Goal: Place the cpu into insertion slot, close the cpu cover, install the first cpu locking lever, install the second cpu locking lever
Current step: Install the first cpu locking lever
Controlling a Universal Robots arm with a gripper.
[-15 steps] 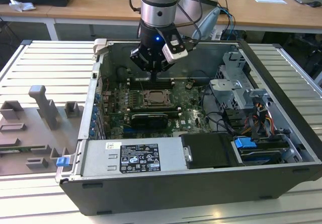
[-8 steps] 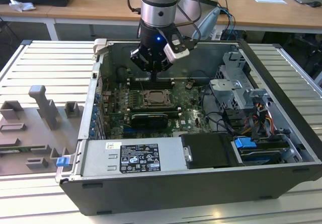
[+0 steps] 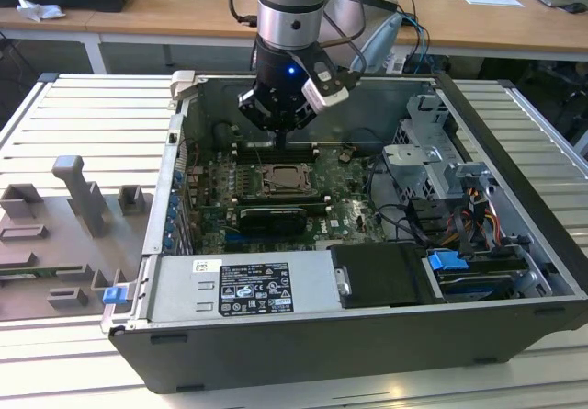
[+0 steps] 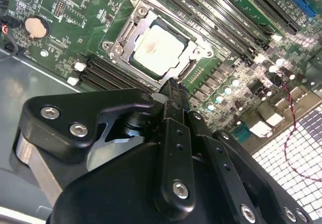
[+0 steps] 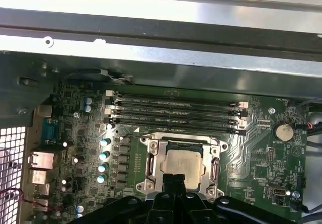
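One cpu (image 5: 182, 166) sits in the insertion slot (image 5: 176, 146), just ahead of the tips of the jaws, which are clenched together with nothing between them. The cpu cover (image 5: 152, 164) lies flat around the cpu and hides most of the slot's black frame. The jaws mask the cover's nearest edge in both wrist views. Whether the cover is latched cannot be told. Memory slots (image 5: 176, 114) lie farther beyond.

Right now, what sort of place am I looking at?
Probably a robotics lab or test workshop: an open computer case sits on a slatted metal table, a robot arm reaches into it, and wooden office desks stand behind.
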